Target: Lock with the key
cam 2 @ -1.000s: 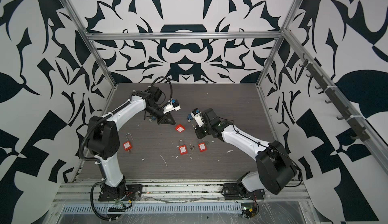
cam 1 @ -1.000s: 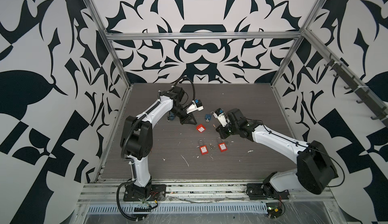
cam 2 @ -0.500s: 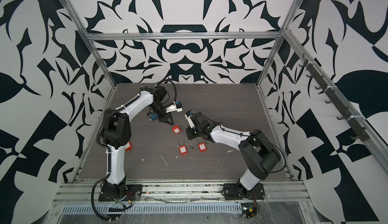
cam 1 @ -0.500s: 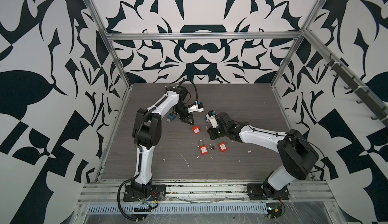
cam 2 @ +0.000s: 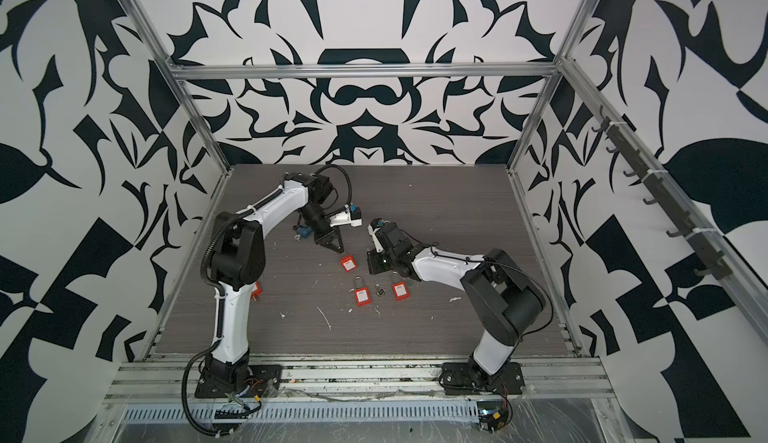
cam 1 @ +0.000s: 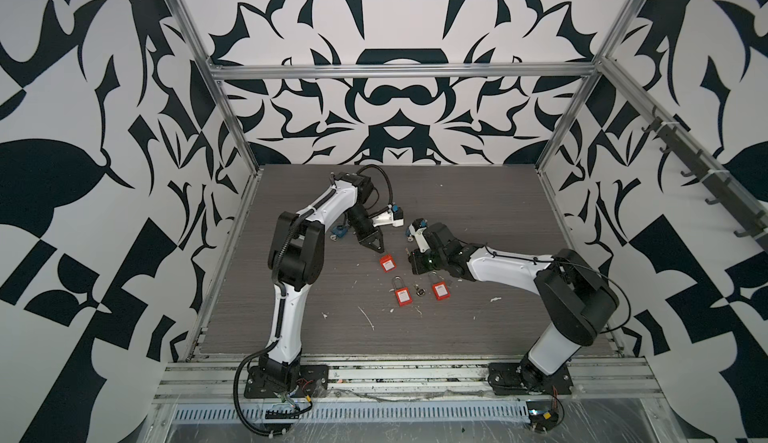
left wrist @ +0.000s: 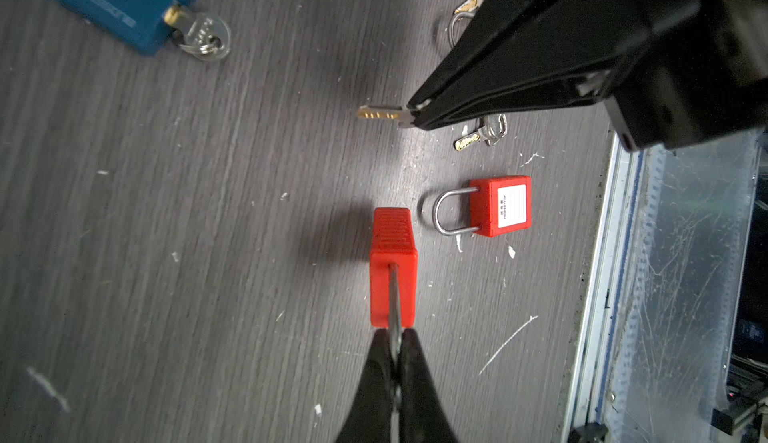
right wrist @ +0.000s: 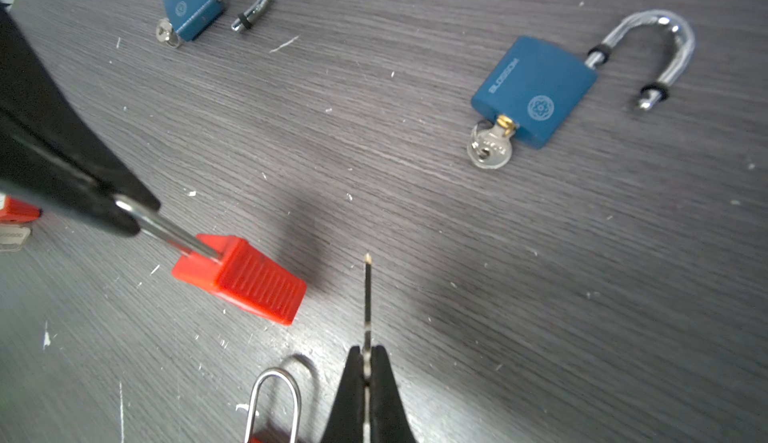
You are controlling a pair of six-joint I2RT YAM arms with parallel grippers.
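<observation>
Angled down, left gripper (left wrist: pixel 395 339) pinches the ribbed red padlock (left wrist: pixel 392 254) by its steel shackle (right wrist: pixel 178 237); right gripper (right wrist: pixel 366 353) clamps a thin brass-tipped key (right wrist: pixel 367 295).

Both top views looked steeply down from high at the open front of the cell toward the back wall (cam 1: pixel 399 108), far enough off to take in the whole tabletop (cam 1: pixel 478 196). The left wrist camera sat close behind the left gripper (left wrist: pixel 395 335), sighting along it onto the tabletop. The right wrist camera did likewise behind the right gripper (right wrist: pixel 366 353). These two close views shared the red padlock (left wrist: pixel 392 262) and the key (right wrist: pixel 367 291), and each caught the opposite gripper.
</observation>
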